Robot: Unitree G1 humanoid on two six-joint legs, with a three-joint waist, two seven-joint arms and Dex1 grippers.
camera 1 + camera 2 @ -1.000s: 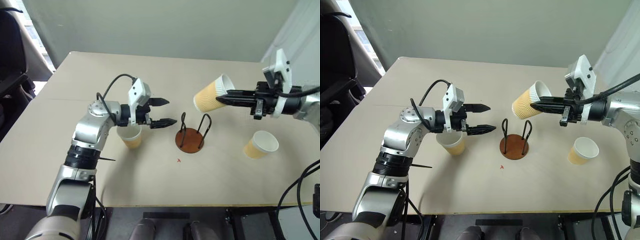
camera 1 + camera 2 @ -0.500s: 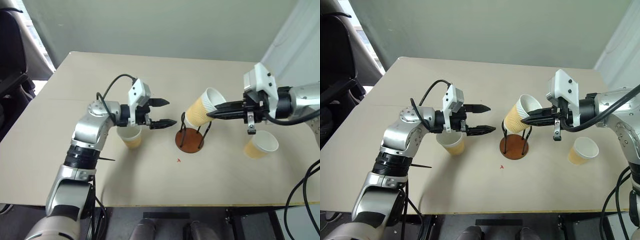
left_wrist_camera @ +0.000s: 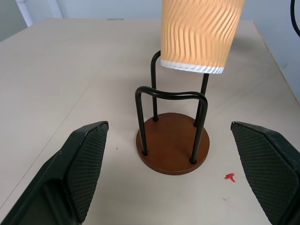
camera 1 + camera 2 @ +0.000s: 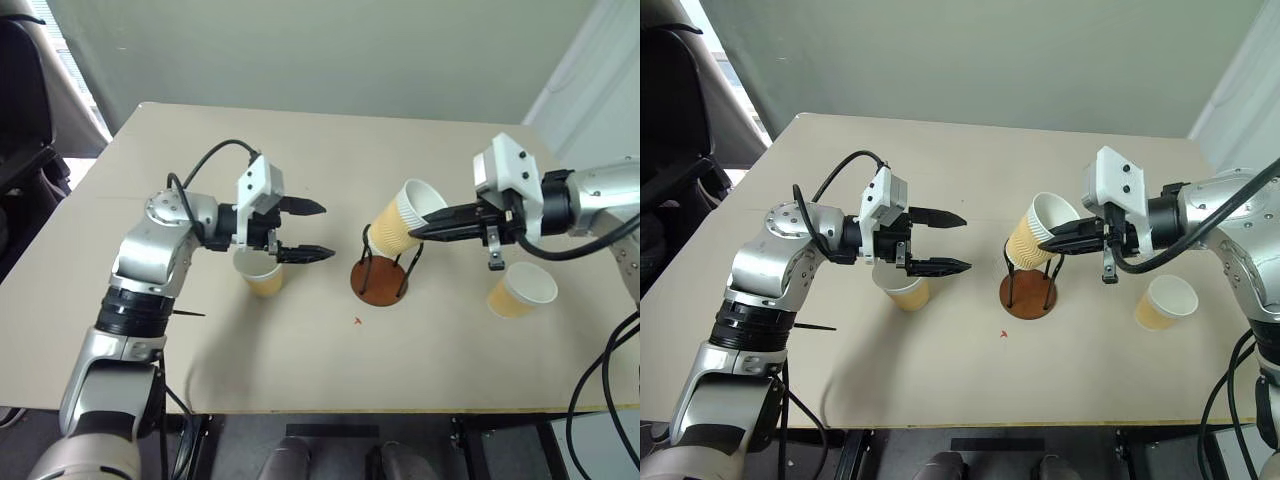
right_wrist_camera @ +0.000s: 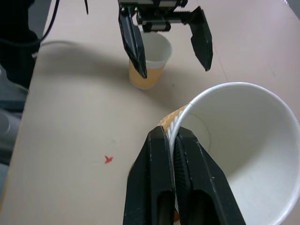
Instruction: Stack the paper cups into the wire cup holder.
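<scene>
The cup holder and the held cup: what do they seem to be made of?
The wire cup holder: bent black wire loops, probably coated metal; its reddish-brown disc base looks like smooth wood or plastic. The held cup: paper, matte tan with embossed wavy ribbing and a white rim.

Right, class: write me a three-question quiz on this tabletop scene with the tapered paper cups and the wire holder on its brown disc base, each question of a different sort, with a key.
1. True or false: the wire cup holder, black loops on a round reddish-brown disc, already has a cup seated on its base.
2. How many yellow-tan paper cups with white rims are there? A) two B) three C) four
3. Fill in: the right gripper pinches its tilted cup by the ____.

Key
1. False: the base is bare; the held cup hangs tilted above the loops.
2. B: one held, one upright below the open left gripper, one upright on the beige table near the right arm.
3. rim
</scene>
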